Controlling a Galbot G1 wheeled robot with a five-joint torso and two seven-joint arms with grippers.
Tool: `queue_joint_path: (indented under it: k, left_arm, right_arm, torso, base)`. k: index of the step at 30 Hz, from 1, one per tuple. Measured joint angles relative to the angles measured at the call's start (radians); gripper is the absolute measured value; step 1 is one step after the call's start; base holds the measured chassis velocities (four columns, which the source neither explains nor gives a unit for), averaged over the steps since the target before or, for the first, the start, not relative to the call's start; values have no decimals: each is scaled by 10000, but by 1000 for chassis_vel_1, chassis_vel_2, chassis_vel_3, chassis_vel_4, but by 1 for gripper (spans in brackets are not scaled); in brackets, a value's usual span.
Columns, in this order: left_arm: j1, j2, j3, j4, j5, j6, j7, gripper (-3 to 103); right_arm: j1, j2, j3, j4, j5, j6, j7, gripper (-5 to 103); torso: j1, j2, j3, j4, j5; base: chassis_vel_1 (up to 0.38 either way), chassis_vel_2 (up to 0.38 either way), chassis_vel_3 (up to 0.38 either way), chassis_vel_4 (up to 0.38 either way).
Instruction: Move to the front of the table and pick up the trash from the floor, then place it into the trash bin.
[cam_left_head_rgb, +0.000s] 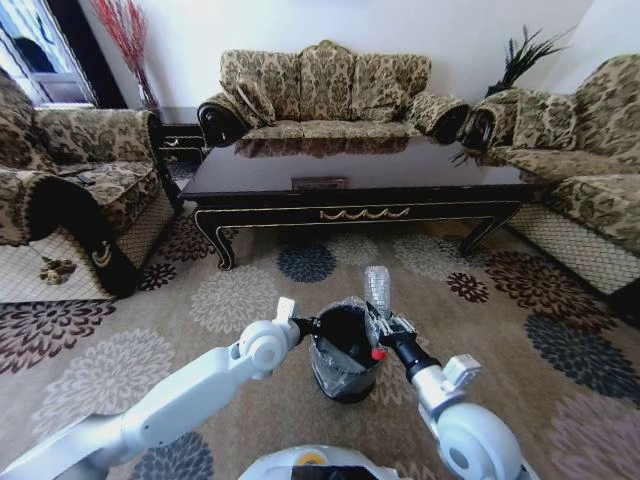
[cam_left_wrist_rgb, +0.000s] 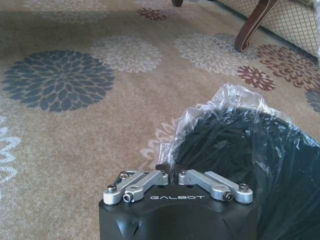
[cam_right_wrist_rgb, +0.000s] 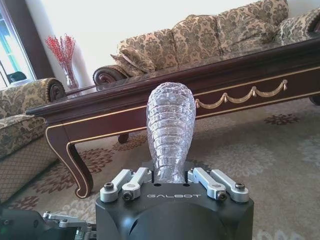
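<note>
Head view: the trash bin (cam_left_head_rgb: 345, 352), lined with a shiny bag, stands on the patterned floor (cam_left_head_rgb: 200, 300) at 6 o'clock from the dark glossy desk (cam_left_head_rgb: 350, 170), well apart from its gold-trimmed front. The right gripper (cam_left_head_rgb: 377, 325) sits at the bin's 3 o'clock rim, its jaws closed around the lower part of a clear plastic bottle (cam_left_head_rgb: 377, 288); the bottle stands nearly upright with its ribbed base uppermost and its red cap (cam_left_head_rgb: 379, 353) pointing down beside the bin's rim. The left gripper (cam_left_head_rgb: 305, 324) rests at the bin's 9 o'clock rim.

Right wrist view: the bottle (cam_right_wrist_rgb: 170, 132) rises from between the jaws of the right gripper (cam_right_wrist_rgb: 172, 177), which press against it on both sides; the desk (cam_right_wrist_rgb: 150, 107) stands beyond it.

Left wrist view: the left gripper (cam_left_wrist_rgb: 167, 172) has its jaws drawn together at the edge of the bin's crinkled liner (cam_left_wrist_rgb: 220, 105); whether they pinch the liner cannot be told.
</note>
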Motion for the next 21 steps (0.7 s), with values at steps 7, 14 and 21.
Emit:
queue_joint_path:
  k: [7,14,21]
  left_arm:
    - [-100,-168,171,-44,-58,0,46,3]
    - [-342,-273,213,15,-130,1,59,3]
    - [-195,-247,172,11,-75,-24,68,3]
  right_arm:
    - [-139,341,-128,-210,-226,264,-434,26]
    - [-464,774,-175,-243,-441,311,-400,41]
    - [-505,867,-192,-244,-478,318,-386,63]
  torso:
    - [1,0,0,0,-1]
    - [0,0,0,-1,-1]
    - [1,0,0,-1,-2]
  base:
    - [0,0,0,0]
    - [0,0,0,0]
    - [0,0,0,0]
